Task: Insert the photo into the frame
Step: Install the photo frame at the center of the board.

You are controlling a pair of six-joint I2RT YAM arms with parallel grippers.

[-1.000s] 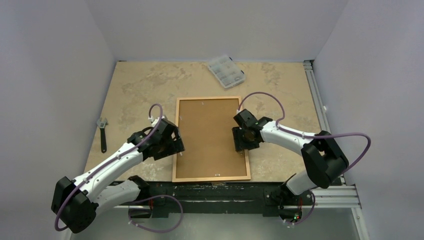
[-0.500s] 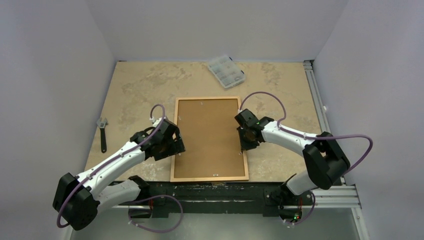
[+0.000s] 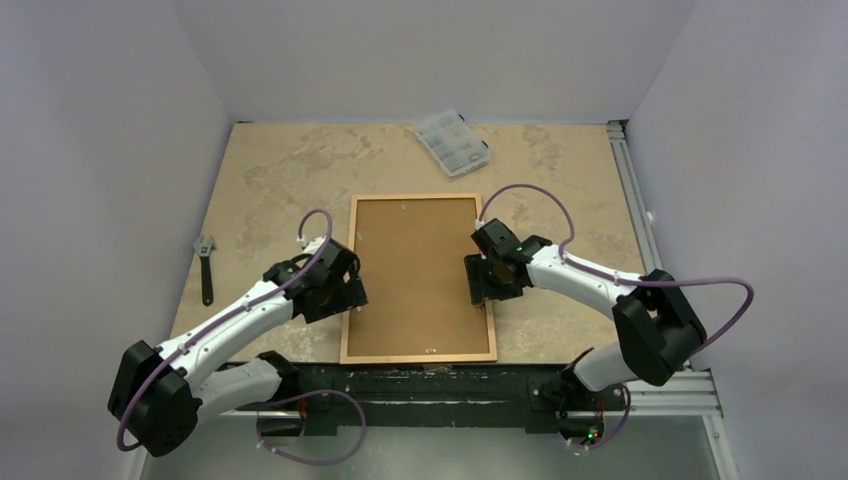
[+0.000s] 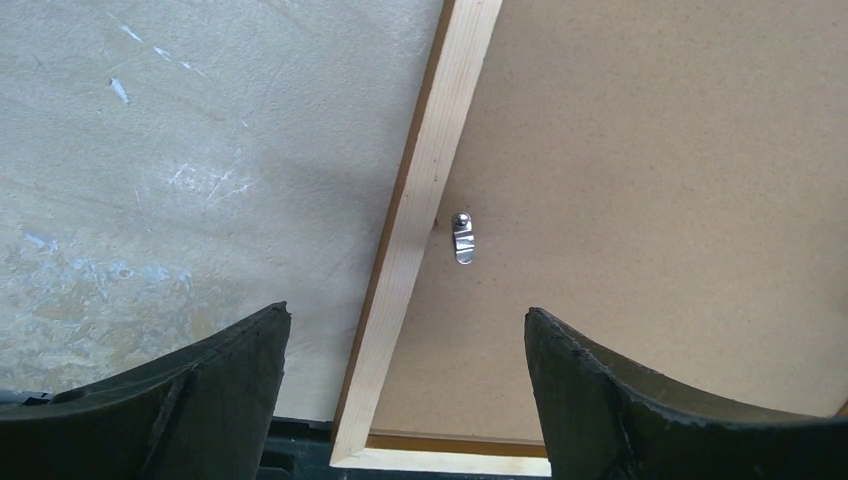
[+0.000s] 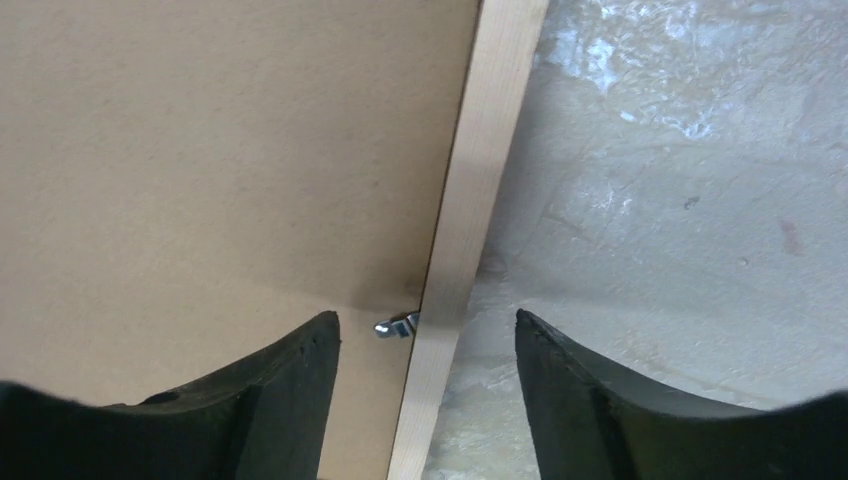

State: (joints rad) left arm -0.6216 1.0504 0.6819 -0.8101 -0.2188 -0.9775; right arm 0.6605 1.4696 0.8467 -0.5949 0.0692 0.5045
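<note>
The frame (image 3: pixel 418 357) lies face down in the middle of the table, a plain brown backing board (image 3: pixel 415 260) filling it. The photo is hidden. My left gripper (image 3: pixel 354 300) hovers open over the frame's left rail (image 4: pixel 425 200), fingers either side of it and apart from it (image 4: pixel 408 315); a small metal clip (image 4: pixel 462 238) sits on the board just inside. My right gripper (image 3: pixel 482 290) is open astride the right rail (image 5: pixel 485 140), touching nothing (image 5: pixel 427 318). Another metal clip (image 5: pixel 397 325) sticks out from that rail between its fingertips.
A clear plastic compartment box (image 3: pixel 452 141) stands at the back of the table. A wrench (image 3: pixel 206 268) lies at the left edge. The frame's near rail lies along the black mounting bar (image 3: pixel 450 385) by the arm bases.
The right jaws narrowed at the right rail and have widened again. The frame's near end has slid slightly left. The left arm has barely moved.
</note>
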